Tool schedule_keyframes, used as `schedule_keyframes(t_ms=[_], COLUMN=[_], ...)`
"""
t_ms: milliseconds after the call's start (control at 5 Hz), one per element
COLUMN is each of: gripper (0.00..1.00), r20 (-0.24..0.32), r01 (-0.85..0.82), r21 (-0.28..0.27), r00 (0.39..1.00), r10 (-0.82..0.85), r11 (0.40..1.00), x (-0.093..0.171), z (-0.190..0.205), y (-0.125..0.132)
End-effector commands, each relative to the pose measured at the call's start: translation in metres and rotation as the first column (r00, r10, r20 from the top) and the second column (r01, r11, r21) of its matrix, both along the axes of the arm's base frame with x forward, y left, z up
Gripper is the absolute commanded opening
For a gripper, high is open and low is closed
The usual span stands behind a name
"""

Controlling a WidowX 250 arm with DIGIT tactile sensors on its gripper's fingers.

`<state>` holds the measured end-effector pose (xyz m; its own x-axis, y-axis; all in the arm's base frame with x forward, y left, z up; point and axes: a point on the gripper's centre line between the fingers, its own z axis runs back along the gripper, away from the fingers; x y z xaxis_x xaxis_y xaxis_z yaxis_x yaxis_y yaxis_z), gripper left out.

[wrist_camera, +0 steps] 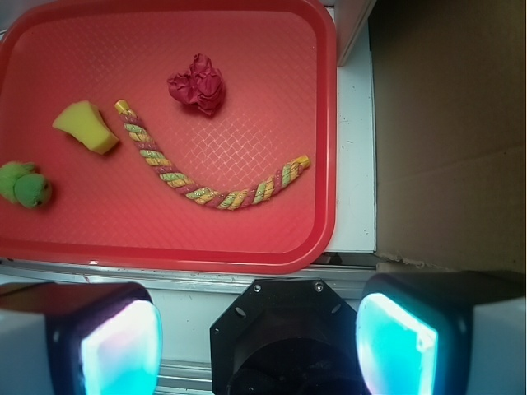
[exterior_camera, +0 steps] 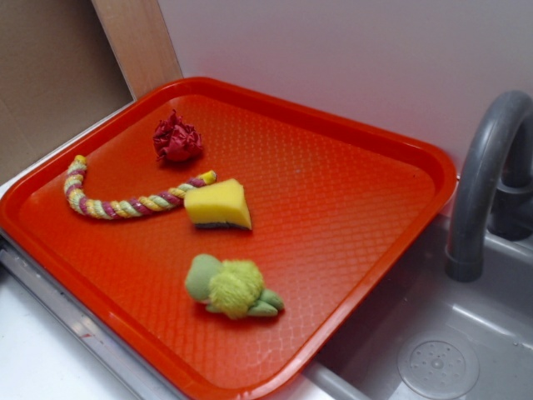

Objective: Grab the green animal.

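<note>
- The green animal lies on the red tray, toward the tray's near rim in the exterior view and just short of the yellow sponge wedge, clearly apart from it. In the wrist view the toy sits at the far left edge of the picture.
- It looks like soft plush — a dull green round head, a fuzzy yellow-green body, small green feet — so I judge it light, squashy and not fragile; it should give under pressure rather than slip.
- The fuzzy body is the fattest part and the likeliest place to take hold, pinched across its narrow width; the head and feet look too small and rounded to trust.
- Around the toy the tray floor is bare on every side, so there is room to come straight down.
- Beyond the sponge wedge lies the braided rope, one end touching the wedge or nearly so; past that sits a crumpled red wad. Both are well apart from the toy.
- The tray's raised rim is near the toy; a grey sink and faucet stand beyond the tray's other side.
- The hand is spread wide, holding nothing — it hangs off the tray over the white worktop, well apart from the toy.
</note>
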<state>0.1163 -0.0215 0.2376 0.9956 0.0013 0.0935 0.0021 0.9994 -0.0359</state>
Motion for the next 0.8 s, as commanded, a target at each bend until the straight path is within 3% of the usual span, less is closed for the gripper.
schedule_keyframes(t_ms=[0, 200, 400, 600], gripper=[1.00, 1.00, 1.00, 1.00], r20=[0.000, 0.049, 0.068, 0.121], r01=[0.000, 0.247, 0.476, 0.676], r21=[0.000, 0.014, 0.069, 0.074], r00=[1.000, 0.968, 0.874, 0.724], r10=[0.000, -0.247, -0.480, -0.679], r11=[1.000, 0.969, 0.877, 0.733], x=[0.000, 0.024, 0.044, 0.054], z=[0.000, -0.003, -0.007, -0.010], y=[0.000, -0.045, -0.091, -0.137])
